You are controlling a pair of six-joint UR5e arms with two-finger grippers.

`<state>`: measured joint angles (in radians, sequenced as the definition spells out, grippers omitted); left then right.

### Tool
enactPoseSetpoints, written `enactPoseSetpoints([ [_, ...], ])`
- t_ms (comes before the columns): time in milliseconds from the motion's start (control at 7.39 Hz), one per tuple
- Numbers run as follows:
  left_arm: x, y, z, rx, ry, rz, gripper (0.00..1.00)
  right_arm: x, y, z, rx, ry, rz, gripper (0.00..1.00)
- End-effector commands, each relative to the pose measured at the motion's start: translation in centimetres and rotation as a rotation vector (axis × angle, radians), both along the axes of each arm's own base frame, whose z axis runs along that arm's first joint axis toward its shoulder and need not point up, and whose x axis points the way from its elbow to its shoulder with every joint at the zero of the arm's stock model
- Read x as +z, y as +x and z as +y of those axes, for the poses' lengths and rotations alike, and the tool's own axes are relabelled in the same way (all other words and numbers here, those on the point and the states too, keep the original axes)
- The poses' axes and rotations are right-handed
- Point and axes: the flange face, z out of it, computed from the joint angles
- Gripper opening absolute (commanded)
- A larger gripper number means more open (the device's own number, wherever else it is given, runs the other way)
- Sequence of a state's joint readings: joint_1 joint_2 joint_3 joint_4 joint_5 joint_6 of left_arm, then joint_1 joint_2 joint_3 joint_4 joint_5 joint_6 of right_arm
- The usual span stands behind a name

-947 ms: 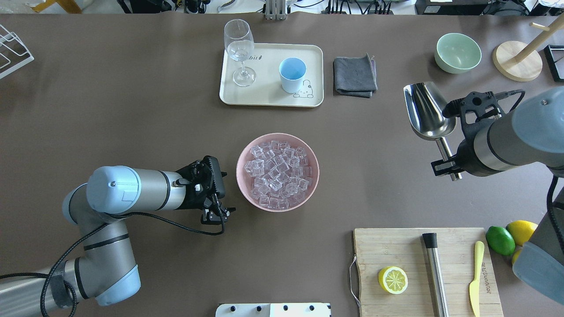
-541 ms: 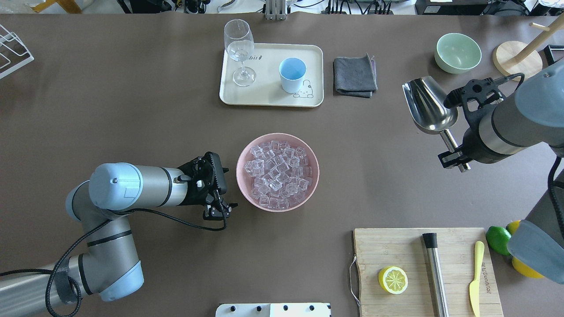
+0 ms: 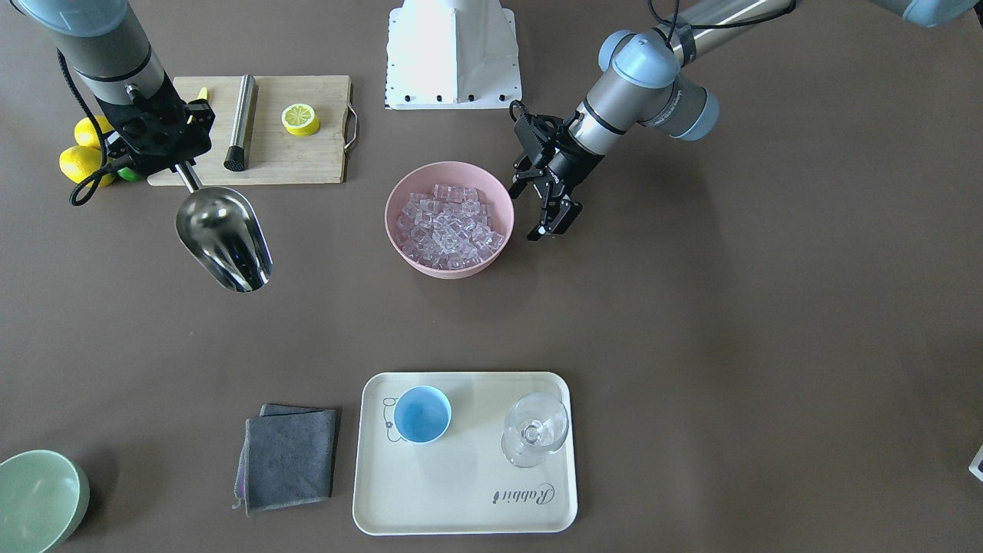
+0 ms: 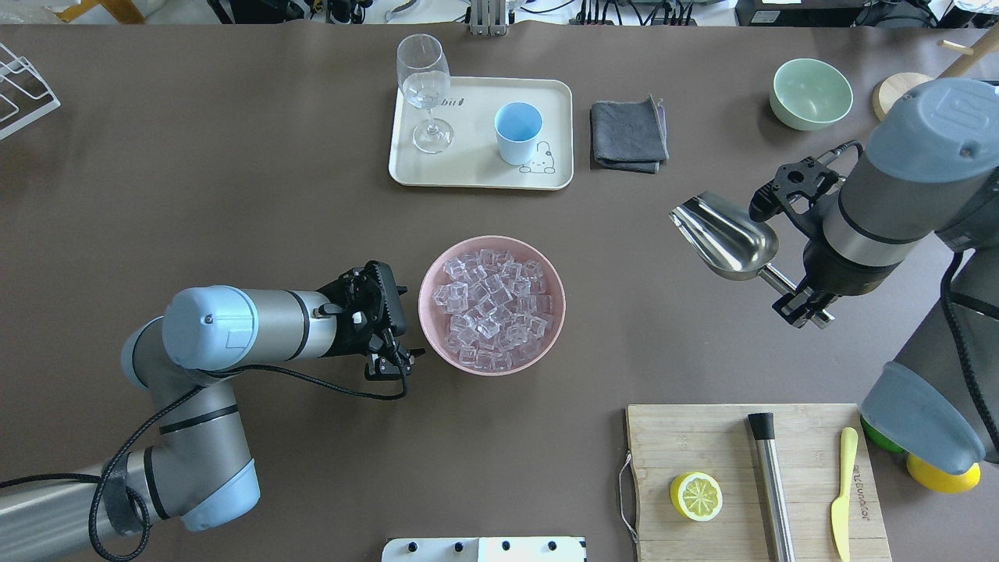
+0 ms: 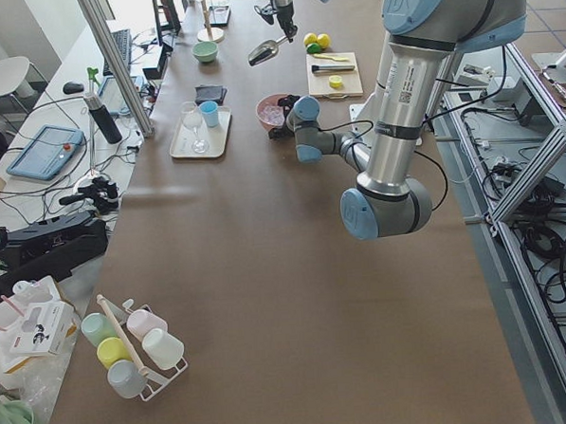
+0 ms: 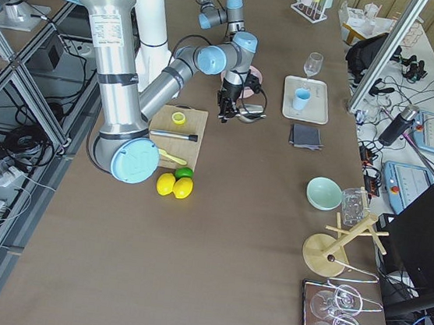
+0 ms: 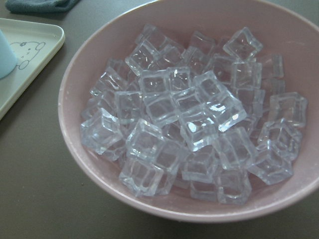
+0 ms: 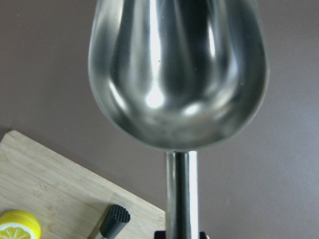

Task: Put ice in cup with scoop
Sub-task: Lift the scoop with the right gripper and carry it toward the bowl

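The ice point(image 4: 493, 306) is heaped in a pink bowl point(image 4: 422, 306) at the table's middle, and it fills the left wrist view point(image 7: 189, 124). My left gripper point(image 4: 396, 361) hovers open just left of the bowl, holding nothing point(image 3: 551, 224). The steel scoop point(image 4: 726, 234) hangs empty above the table to the bowl's right. Its trough points toward the tray. My right gripper point(image 4: 804, 306) is shut on its rod handle. The light-blue cup point(image 4: 518, 129) stands upright on the cream tray point(image 4: 476, 176), beyond the bowl.
A wine glass point(image 4: 425, 86) shares the tray. A folded grey cloth point(image 4: 628, 134) and a pale green bowl point(image 4: 810, 94) lie to its right. Near right, a cutting board point(image 4: 702, 445) carries a lemon half point(image 4: 696, 496), a steel cylinder point(image 4: 771, 484) and a yellow knife point(image 4: 841, 499).
The right arm has swung the scoop left toward the bowl and turned its trough more sideways. The left gripper has crept a little closer to the bowl.
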<state>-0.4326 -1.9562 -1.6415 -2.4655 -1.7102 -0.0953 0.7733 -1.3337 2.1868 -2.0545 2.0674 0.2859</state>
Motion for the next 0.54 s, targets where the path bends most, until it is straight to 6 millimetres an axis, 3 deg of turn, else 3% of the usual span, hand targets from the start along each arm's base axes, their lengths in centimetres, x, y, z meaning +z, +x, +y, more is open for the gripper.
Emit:
enactPoseSetpoints([
  [0, 0.0, 0.1, 0.3, 0.013, -0.005, 0.002, 0.98, -5.1, 0.3, -0.6, -0.108, 0.022, 0.127, 0.0],
  [135, 0.2, 0.1, 0.3, 0.01, -0.004, -0.001, 0.98, -6.4, 0.3, -0.6, -0.119, 0.012, 0.157, 0.0],
  [406, 0.7, -0.3, 0.5, 0.008, 0.003, 0.008, 0.98, -10.7, -1.9, 0.3, -0.315, 0.079, 0.148, 0.0],
])
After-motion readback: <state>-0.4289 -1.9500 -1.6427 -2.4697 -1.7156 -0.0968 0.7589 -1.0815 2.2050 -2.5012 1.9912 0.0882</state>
